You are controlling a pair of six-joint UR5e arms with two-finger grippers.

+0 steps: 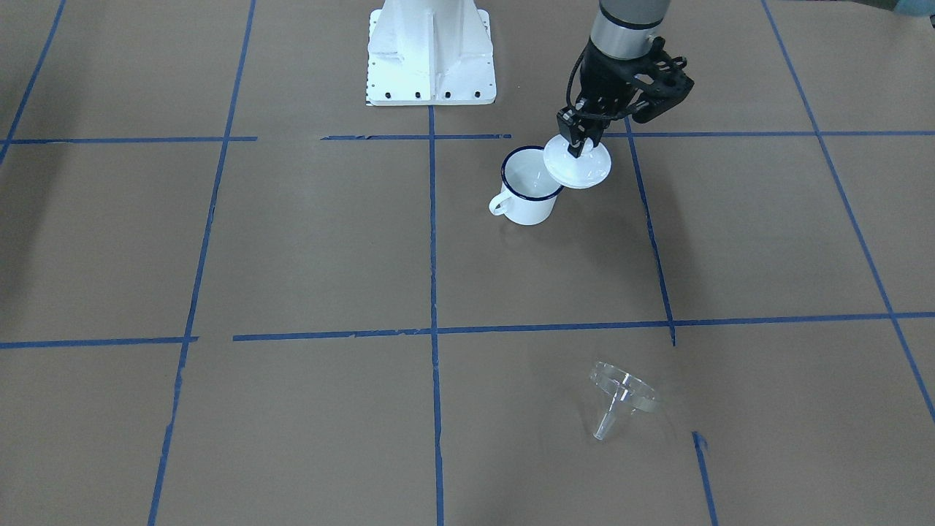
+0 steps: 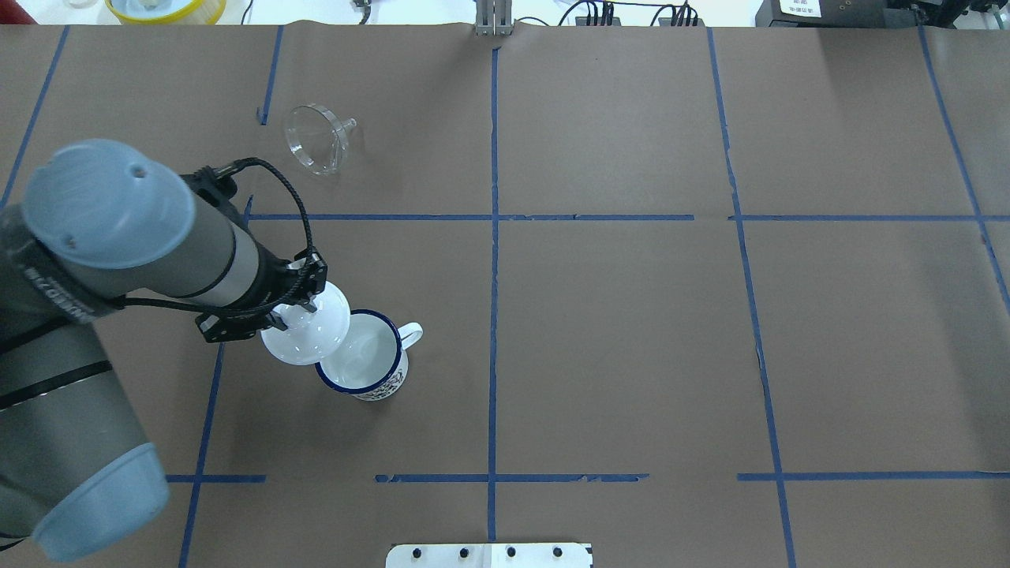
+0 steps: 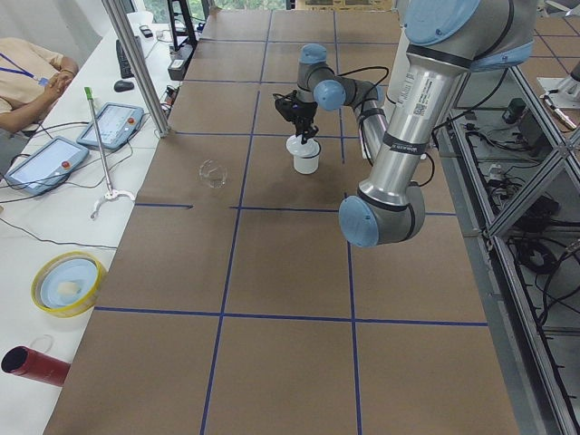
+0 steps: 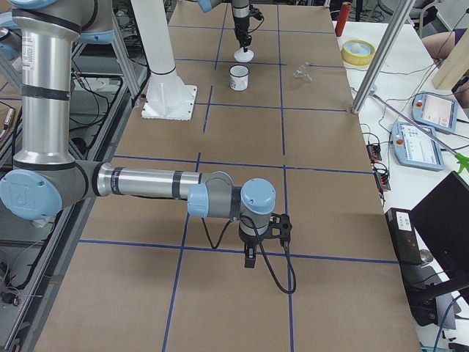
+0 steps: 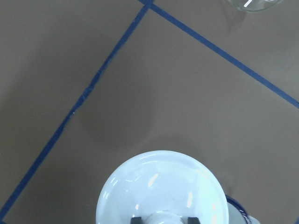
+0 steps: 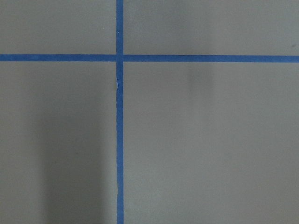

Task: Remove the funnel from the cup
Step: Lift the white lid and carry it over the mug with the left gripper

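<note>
The clear funnel (image 1: 622, 394) lies on its side on the brown paper, far from the cup; it also shows in the overhead view (image 2: 316, 140) and at the top of the left wrist view (image 5: 254, 3). The white mug with a dark blue rim (image 1: 529, 190) stands upright and open (image 2: 367, 367). My left gripper (image 1: 581, 142) is shut on the knob of a white domed lid (image 1: 581, 166) and holds it beside the mug's rim, overlapping it slightly (image 2: 306, 331). My right gripper (image 4: 250, 260) hangs low over bare paper far away; it is wide open.
The white robot base (image 1: 431, 51) stands behind the mug. Blue tape lines cross the paper. A yellow bowl (image 2: 166, 8) and cables lie past the far edge. An operator (image 3: 27, 72) sits beside the table with tablets.
</note>
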